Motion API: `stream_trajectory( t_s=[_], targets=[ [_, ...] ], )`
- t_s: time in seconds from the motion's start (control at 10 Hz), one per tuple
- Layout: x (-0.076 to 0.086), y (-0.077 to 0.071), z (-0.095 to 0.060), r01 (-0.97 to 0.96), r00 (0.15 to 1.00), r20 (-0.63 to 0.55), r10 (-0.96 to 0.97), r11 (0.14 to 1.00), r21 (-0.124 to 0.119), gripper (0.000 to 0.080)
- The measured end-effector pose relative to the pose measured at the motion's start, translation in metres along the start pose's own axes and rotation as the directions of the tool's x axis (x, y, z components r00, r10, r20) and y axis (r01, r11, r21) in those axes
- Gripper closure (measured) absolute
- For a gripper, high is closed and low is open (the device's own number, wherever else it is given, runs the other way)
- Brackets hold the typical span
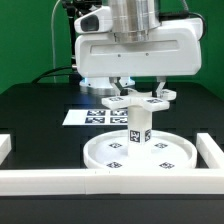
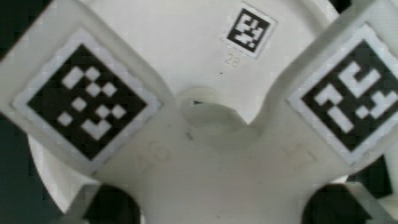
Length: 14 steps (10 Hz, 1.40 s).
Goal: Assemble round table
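Observation:
The round disc [image 1: 165, 160] lies on the black table near the front. The short post [image 1: 137, 128] stands upright on its centre hub. The four-armed cross piece [image 1: 137, 102] sits level on top of the post. My gripper [image 1: 141, 92] comes straight down over it, a finger on each side of the cross piece, shut on it. In the wrist view the cross piece [image 2: 196, 150] fills the frame, with tagged arms and a centre hole. The dark fingers [image 2: 121, 205] flank it, and my gripper [image 2: 228, 205] holds its body.
The marker board [image 1: 90, 117] lies behind the disc toward the exterior view's left. White border rails run along the front [image 1: 40, 180], the exterior view's right [image 1: 210, 150] and the left edge [image 1: 4, 147], close round the disc.

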<state>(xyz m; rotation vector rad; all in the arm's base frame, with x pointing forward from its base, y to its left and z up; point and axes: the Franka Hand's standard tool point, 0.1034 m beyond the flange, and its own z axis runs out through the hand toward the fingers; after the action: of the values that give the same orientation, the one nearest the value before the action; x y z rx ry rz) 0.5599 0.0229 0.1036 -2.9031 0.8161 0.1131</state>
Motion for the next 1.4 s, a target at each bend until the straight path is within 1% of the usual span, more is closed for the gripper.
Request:
stream_trajectory(
  t_s=[0.1, 0.2, 0.3, 0.4, 0.5, 0.6, 0.9, 1.0, 1.2, 1.4],
  targets=[
    [0.001, -0.001, 0.000, -0.148, 0.989, -0.007, 0.149, 0.989, 0.023, 0.0350],
    [0.001, -0.002, 0.000, -0.273, 0.962, -0.015, 0.273, 0.961, 0.035, 0.0350],
    [0.001, -0.004, 0.001, -0.374, 0.927, -0.015, 0.375, 0.927, 0.040, 0.0350],
    [-0.001, -0.007, 0.001, -0.445, 0.895, -0.009, 0.446, 0.895, 0.039, 0.0350],
    [-0.002, -0.010, 0.001, -0.509, 0.861, 0.004, 0.509, 0.860, 0.030, 0.0350],
    [-0.002, -0.010, 0.002, -0.552, 0.834, 0.005, 0.552, 0.833, 0.032, 0.0350],
    [-0.003, -0.013, 0.002, -0.714, 0.700, 0.018, 0.714, 0.699, 0.033, 0.0350],
    [-0.003, -0.013, 0.002, -0.777, 0.629, 0.017, 0.777, 0.628, 0.041, 0.0350],
    [-0.003, -0.014, 0.003, -0.891, 0.450, 0.014, 0.893, 0.448, 0.067, 0.0350],
    [-0.002, -0.015, 0.003, -0.964, 0.245, 0.038, 0.969, 0.239, 0.115, 0.0350]
  ],
)
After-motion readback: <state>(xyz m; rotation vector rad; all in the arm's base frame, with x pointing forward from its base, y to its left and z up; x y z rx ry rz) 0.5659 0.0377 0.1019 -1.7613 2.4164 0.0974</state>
